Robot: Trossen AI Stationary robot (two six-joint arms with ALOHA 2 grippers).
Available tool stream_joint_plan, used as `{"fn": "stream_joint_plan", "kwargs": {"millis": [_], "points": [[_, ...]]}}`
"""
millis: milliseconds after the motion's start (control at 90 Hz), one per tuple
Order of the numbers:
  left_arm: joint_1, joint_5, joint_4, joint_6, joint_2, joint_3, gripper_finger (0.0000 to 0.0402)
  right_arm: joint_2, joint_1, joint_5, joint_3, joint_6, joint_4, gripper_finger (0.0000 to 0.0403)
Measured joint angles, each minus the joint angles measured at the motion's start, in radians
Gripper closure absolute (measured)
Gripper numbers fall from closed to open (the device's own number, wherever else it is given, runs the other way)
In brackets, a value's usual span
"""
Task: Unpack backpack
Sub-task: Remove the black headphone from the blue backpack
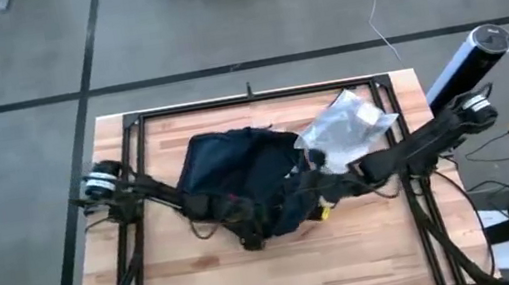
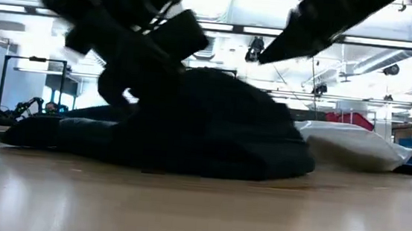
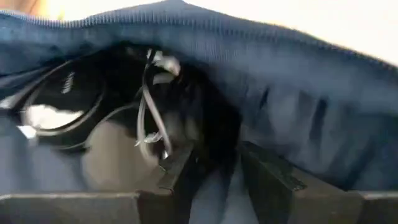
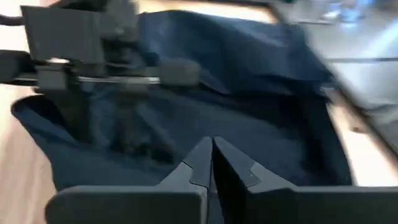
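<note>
Left gripper [image 3: 214, 168] inside backpack [image 1: 238, 170]

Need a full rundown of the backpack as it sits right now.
The backpack is dark navy soft fabric, slumped flat and crumpled at the table's middle. The left gripper, fingers open, reaches into its opening, where black headphones with cables lie. The right gripper, shut, hovers above the outer fabric. A silvery pouch lies alongside.
</note>
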Motion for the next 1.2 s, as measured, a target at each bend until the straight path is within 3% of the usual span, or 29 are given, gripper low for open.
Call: {"fn": "stream_joint_plan", "kwargs": {"millis": [178, 256, 344, 500, 622, 800, 1022, 1200], "points": [[0.001, -0.118, -0.355, 0.003, -0.105, 0.067, 0.0283, 0.157, 0.005, -0.212, 0.040, 0.050, -0.006, 0.0403], [0.004, -0.208, -0.453, -0.016, -0.177, 0.054, 0.0283, 0.204, 0.036, -0.306, 0.040, 0.089, -0.026, 0.0403], [0.019, -0.306, -0.512, -0.062, -0.261, 0.003, 0.0283, 0.231, 0.079, -0.337, 0.040, 0.142, -0.103, 0.0403], [0.044, -0.280, -0.283, -0.165, -0.337, -0.179, 0.0283, 0.225, 0.129, -0.316, 0.036, 0.239, -0.384, 0.0403], [0.034, -0.203, -0.065, -0.279, -0.317, -0.343, 0.0283, 0.210, 0.128, -0.142, 0.035, 0.291, -0.543, 0.0403], [-0.067, -0.220, -0.002, -0.542, -0.314, -0.467, 0.0283, 0.202, 0.073, 0.046, 0.036, 0.171, -0.540, 0.0403], [-0.197, -0.358, 0.002, -0.550, -0.343, -0.466, 0.0283, 0.168, 0.056, 0.043, 0.111, -0.067, -0.490, 0.0391], [-0.187, -0.383, 0.009, -0.380, -0.382, -0.407, 0.0283, 0.168, 0.014, -0.081, 0.194, -0.182, -0.491, 0.0309]]}}
